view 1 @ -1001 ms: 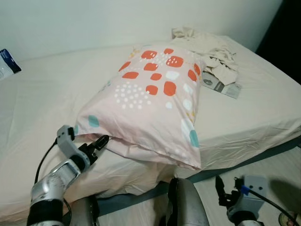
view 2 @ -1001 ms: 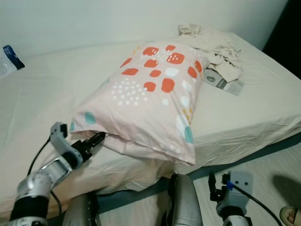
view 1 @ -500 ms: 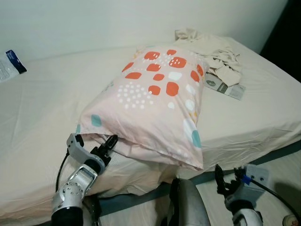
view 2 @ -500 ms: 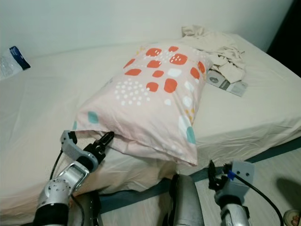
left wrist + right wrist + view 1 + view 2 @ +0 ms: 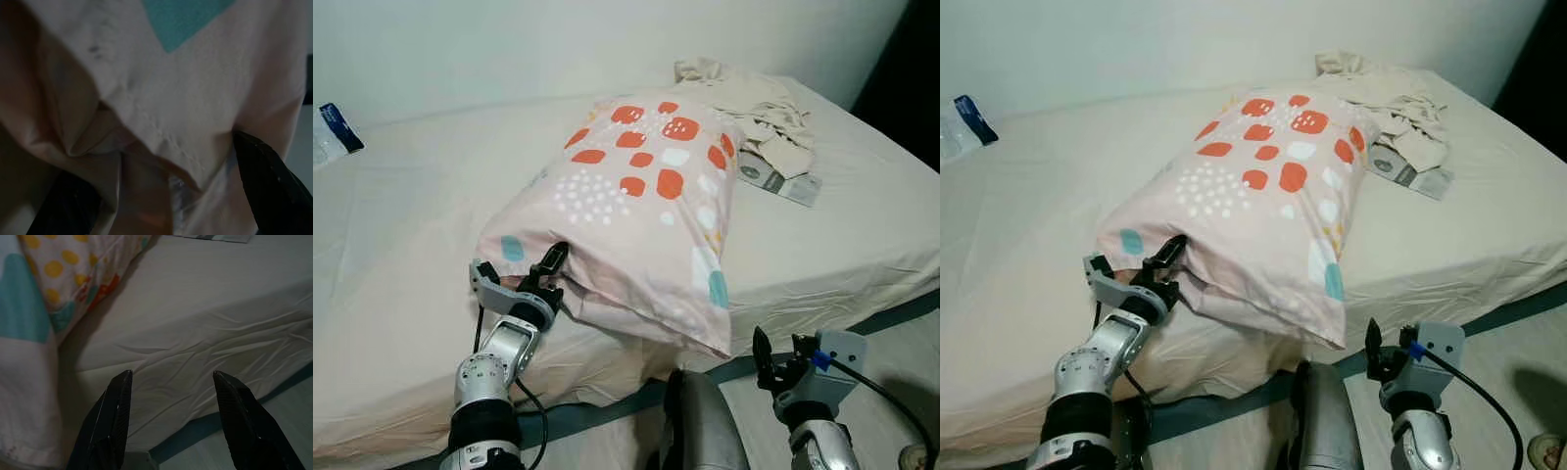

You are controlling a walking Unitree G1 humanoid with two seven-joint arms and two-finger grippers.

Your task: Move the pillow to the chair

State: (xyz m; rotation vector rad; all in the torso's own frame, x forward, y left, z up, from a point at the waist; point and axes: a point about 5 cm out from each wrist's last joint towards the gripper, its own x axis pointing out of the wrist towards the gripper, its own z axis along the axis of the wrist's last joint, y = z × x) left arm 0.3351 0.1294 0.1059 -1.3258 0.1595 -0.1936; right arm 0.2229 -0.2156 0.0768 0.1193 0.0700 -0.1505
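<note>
A home bedroom: a sheeted bed (image 5: 401, 245) with a patterned pillow (image 5: 636, 206) and crumpled clothes (image 5: 754, 108).

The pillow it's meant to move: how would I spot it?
Look at the wide cream bed. The pillow lies near its front edge, with the left hand at its corner. Unlike the plain crumpled cloth behind, it is pale pink with orange, white and teal patches.

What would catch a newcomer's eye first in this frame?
The big pink pillow with orange, white and teal patches, lying lengthwise across the middle of the cream bed. Next, the left pincer pushed against the pillow's near corner, fabric bunched between its open fingers in the wrist view. The right pincer hangs open by the bed's edge, and crumpled beige cloth sits at the far right.
</note>
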